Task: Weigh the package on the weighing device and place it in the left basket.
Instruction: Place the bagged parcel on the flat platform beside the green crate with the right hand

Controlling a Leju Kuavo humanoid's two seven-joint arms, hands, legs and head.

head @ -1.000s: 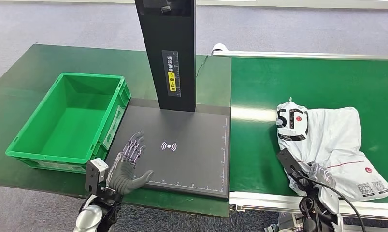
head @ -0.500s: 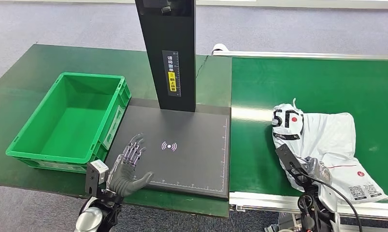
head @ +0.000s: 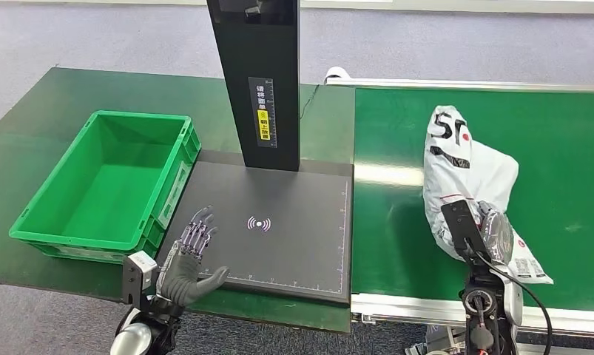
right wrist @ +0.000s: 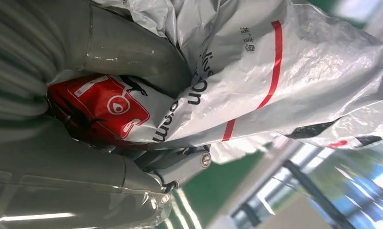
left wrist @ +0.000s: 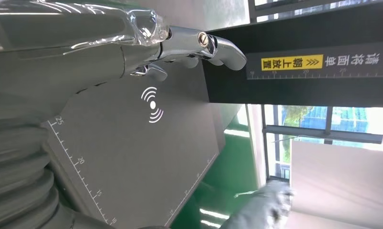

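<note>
A white plastic package (head: 464, 174) with black and red print hangs lifted above the green conveyor belt (head: 560, 140). My right hand (head: 492, 235) grips its lower part; in the right wrist view the crumpled package (right wrist: 256, 81) is bunched between the thumb and fingers. The dark weighing plate (head: 294, 237) with a white signal mark lies in the middle, a black post (head: 260, 81) rising behind it. My left hand (head: 188, 259) hovers open over the plate's near left corner, fingers apart (left wrist: 199, 45). The green basket (head: 38, 214) stands left of the plate and holds nothing.
The plate and basket rest on a dark green table (head: 27, 118). A metal rail (head: 427, 307) runs along the conveyor's near edge. Grey floor lies beyond the table.
My right hand has raised the package off the belt; it now hangs upright instead of lying spread flat. The left hand has stayed almost in place.
</note>
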